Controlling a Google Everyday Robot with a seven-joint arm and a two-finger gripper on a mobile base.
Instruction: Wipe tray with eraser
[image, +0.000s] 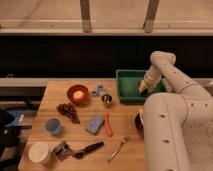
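Note:
The green tray (127, 86) sits at the back right of the wooden table. My gripper (143, 88) is down inside the tray, at its right part, with the white arm (165, 70) reaching over the tray's right rim. The eraser does not show apart from the gripper; if it is at the gripper's tip, it is hidden there.
On the table (75, 135) are an orange bowl (78, 94), a metal cup (106, 98), grapes (67, 111), a blue cup (52, 126), a blue-grey sponge (94, 124), an orange stick (108, 125), a white cup (39, 152), a black-handled tool (86, 149) and a fork (118, 148). A dark bowl (138, 123) is partly behind the arm.

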